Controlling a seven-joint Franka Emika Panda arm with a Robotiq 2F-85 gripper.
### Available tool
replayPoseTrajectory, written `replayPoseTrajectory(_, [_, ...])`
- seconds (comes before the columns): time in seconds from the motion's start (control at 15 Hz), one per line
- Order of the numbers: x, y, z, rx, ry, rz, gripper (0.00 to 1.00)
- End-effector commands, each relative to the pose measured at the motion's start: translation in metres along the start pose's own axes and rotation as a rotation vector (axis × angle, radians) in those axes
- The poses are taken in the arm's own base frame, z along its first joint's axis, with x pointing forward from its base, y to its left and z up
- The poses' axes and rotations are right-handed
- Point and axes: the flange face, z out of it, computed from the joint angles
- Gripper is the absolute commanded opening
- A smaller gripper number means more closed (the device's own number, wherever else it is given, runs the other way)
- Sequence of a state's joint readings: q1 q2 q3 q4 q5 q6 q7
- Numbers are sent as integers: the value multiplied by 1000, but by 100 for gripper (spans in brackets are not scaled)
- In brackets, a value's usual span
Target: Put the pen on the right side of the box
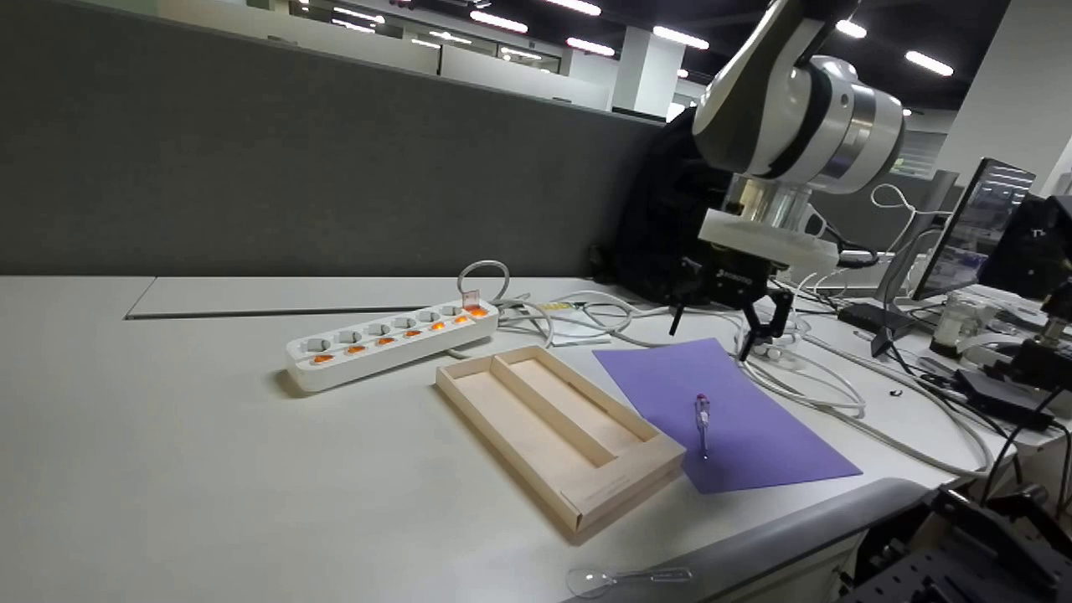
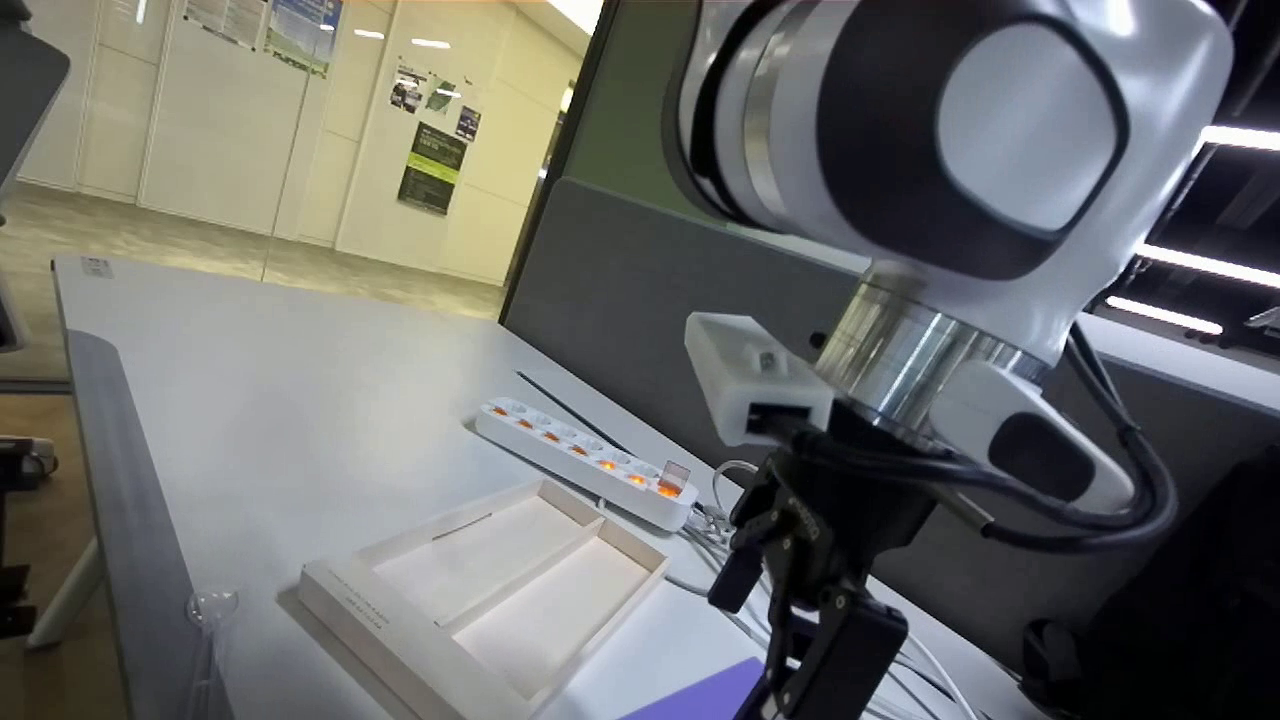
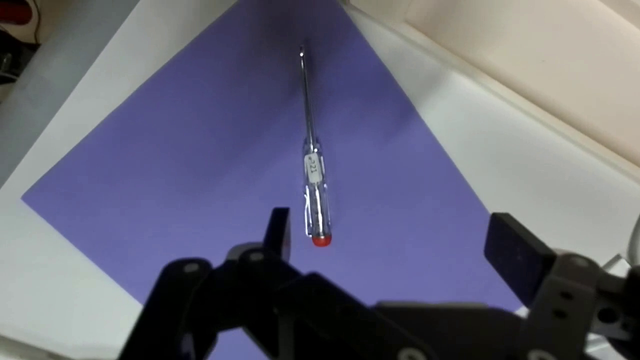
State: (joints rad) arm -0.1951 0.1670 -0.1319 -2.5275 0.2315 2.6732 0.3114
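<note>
The pen is a slim clear-handled piece with a thin metal shaft and a red end cap. It lies on the purple sheet; in the wrist view the pen shows whole, and in an exterior view it is out of frame. The box is a shallow light-wood tray with a divider and two long compartments, both bare; it also shows in an exterior view and by its rim in the wrist view. My gripper is open and empty above the sheet. In the wrist view its fingers stand apart, the red cap nearer the left finger.
A white power strip lies behind the box. Loose cables run along the back and beside the sheet. A clear spoon lies at the table's front edge. A grey partition stands behind, and a monitor stands to the side.
</note>
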Motion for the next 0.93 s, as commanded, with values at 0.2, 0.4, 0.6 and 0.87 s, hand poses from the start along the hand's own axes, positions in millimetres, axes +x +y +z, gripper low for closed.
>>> replayPoseTrajectory(0.2, [12,8,41,-21,-42,69,100])
replayPoseTrajectory(0.4, [15,16,53,-39,-61,85,100])
replayPoseTrajectory(0.6, [18,25,60,-46,-73,107,100])
replayPoseTrajectory(0.87, [20,31,64,-46,-80,122,100])
